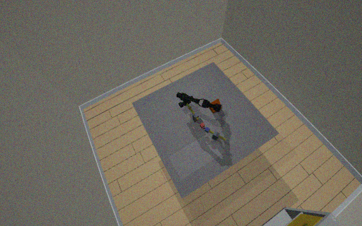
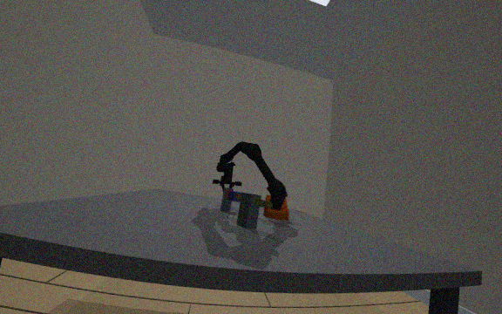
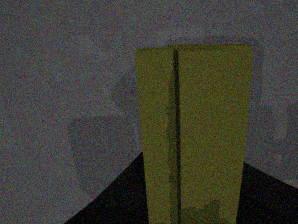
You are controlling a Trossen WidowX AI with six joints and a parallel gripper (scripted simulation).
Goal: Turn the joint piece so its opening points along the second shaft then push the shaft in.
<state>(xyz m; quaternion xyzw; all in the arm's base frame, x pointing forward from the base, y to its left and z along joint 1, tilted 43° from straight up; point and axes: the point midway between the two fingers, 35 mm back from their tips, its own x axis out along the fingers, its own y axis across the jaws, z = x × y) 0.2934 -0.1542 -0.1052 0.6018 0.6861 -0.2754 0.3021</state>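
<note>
A yellow shaft [image 1: 191, 109] [image 3: 212, 115] slides in a small grey block [image 1: 195, 118] [image 2: 225, 206]. My gripper [image 1: 186, 104] [image 2: 227, 188] [image 3: 177, 157] is shut on this second shaft near its outer end; a dark line runs along the shaft. The red joint piece [image 1: 202, 125] and the blue piece [image 1: 207, 129] [image 2: 234, 195] beside it sit on the inner end of the first yellow shaft [image 1: 223, 138] [image 2: 261, 202], held in the other grey block [image 1: 215, 137] [image 2: 248, 213]. The red piece stands a little apart from the second shaft's block. The exact facing of its opening is too small to tell.
The arm's orange base [image 1: 213, 110] [image 2: 275, 209] stands on the grey table [image 1: 156, 107] [image 2: 116, 218], to one side of the two blocks. The black arm arches above the table to the second shaft. Shadows fall across the table around the blocks.
</note>
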